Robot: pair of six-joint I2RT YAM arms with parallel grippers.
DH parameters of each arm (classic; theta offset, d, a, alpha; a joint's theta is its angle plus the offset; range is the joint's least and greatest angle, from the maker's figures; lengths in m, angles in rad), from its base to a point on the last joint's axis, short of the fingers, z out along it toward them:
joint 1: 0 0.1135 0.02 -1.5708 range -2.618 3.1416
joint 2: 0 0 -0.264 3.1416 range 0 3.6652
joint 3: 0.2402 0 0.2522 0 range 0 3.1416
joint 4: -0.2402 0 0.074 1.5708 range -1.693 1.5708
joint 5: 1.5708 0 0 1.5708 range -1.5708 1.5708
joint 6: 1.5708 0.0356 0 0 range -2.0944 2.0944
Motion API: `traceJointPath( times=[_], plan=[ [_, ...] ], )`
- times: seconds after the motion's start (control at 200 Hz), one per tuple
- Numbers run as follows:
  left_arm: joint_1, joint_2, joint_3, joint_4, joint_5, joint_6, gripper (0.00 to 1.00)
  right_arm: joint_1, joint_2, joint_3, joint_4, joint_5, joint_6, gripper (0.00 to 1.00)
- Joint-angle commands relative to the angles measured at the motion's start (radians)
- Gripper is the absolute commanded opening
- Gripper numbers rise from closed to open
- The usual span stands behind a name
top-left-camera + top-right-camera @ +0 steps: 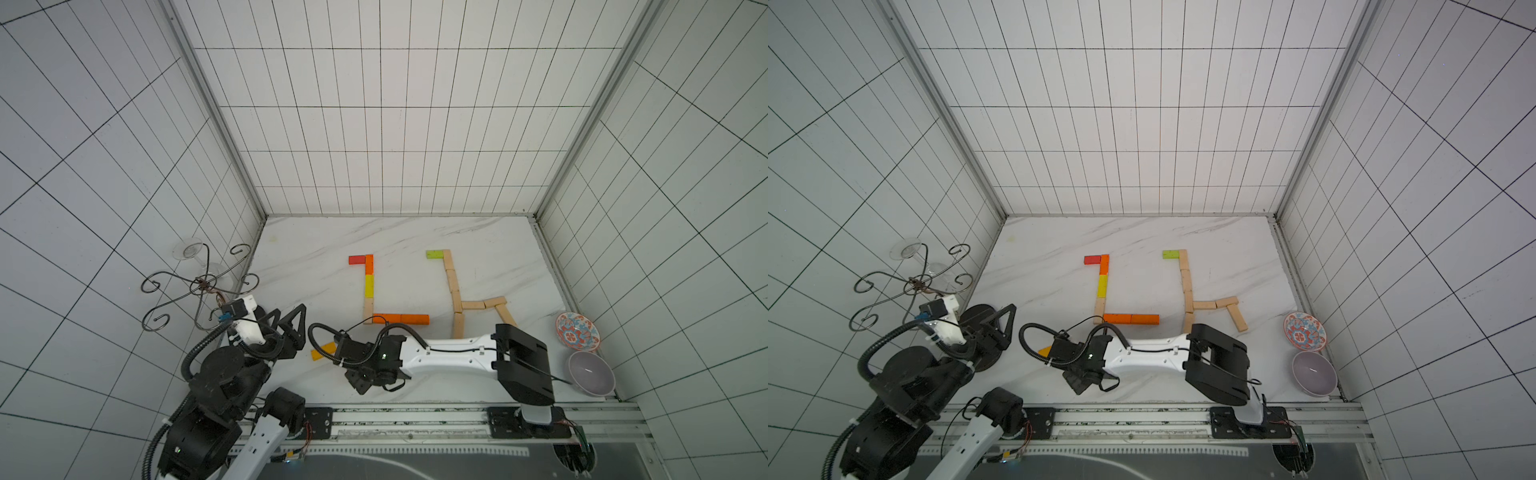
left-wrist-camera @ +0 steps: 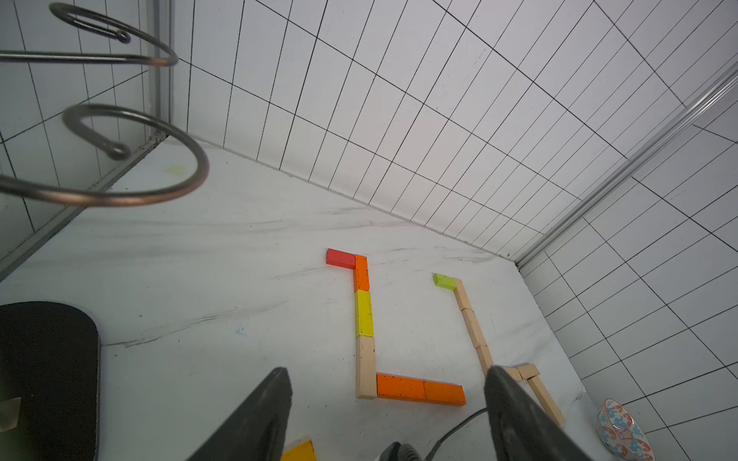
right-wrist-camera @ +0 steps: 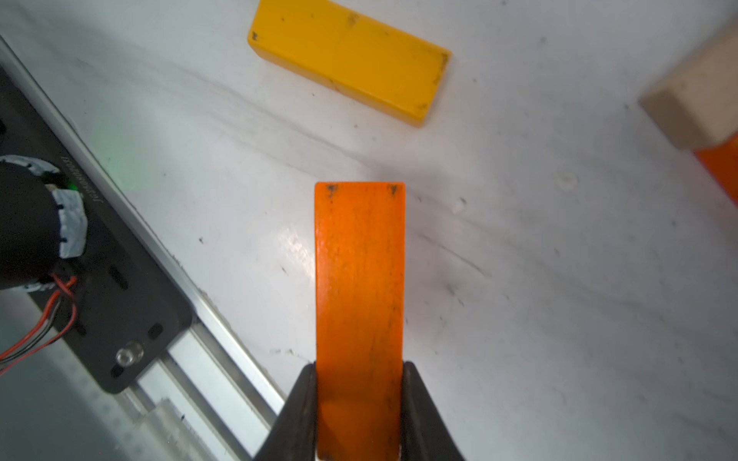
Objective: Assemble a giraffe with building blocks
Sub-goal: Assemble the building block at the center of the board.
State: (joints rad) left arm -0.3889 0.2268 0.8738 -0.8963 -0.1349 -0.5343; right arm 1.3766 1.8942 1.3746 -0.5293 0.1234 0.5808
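As right gripper clamps it, orange block juts

The orange block is coated in satin paint (chipped at its corners); the tabletop is finished glossy and marble-veined; the wire rack is formed of dull metal.

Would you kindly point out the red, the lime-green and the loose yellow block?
red block [image 1: 356, 260], in a top view, centre of top face.
lime-green block [image 1: 434, 254], in a top view, centre of top face.
loose yellow block [image 3: 351, 54], right wrist view, centre of top face.
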Motion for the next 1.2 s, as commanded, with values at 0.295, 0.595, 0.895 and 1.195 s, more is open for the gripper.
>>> traceJointPath(
  times=[0.295,0.595,0.895,1.195],
  plan=[
    [0.004,0.002,-0.020,0.005,0.017,-0.007,0.77,-0.039,0.006,-0.035,-0.052,0.122,0.541,0.01],
    [0.004,-0.017,0.009,-0.004,0.020,-0.005,0.77,-0.040,0.253,0.298,-0.373,0.158,0.757,0.01],
    [0.003,-0.015,0.040,-0.008,0.011,-0.003,0.77,-0.064,0.302,0.343,-0.354,0.130,0.839,0.08],
    [0.004,-0.018,0.038,-0.009,0.005,0.006,0.77,-0.104,0.320,0.394,-0.354,0.110,0.839,0.19]
  ],
)
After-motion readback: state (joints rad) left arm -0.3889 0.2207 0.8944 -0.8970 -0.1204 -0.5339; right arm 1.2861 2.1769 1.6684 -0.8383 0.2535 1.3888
